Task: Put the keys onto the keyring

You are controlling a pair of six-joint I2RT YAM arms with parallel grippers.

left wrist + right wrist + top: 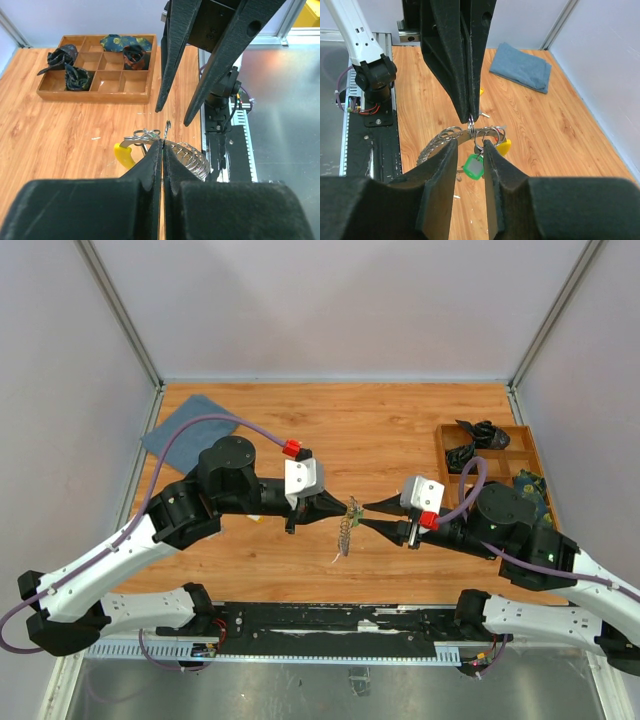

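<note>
At the bottom of the left wrist view, the left gripper has its two black fingers pressed together. They pinch the thin wire of the keyring at their very tips. The ring sits mid-frame and appears lifted off the wood. Its fringe of small silver wire loops fans out to the right of the pinch, and a yellow tag sticks out to the left. Just beyond, coming down from the top edge, the right gripper has its fingers spread and holds nothing. Its tips are near the ring but apart from it. In the right wrist view a green tag dangles under the ring at lower centre, between that gripper's spread fingers.

We judge the ring light but awkward. The wire looks stiff, springy and slick, and the hanging fringe should swing and shift the balance with any move. We would take hold on bare wire, away from the fringe and tags, and near the split where a key must slide on. A fingertip pinch may let the ring twist. The loose keys should be thin and slippery, and best gripped by their plastic heads. We cannot make any of them out for certain here.

Farther back, a wooden tray at the upper left of the left wrist view holds dark bundles. A blue cloth lies at the upper right of the right wrist view.
</note>
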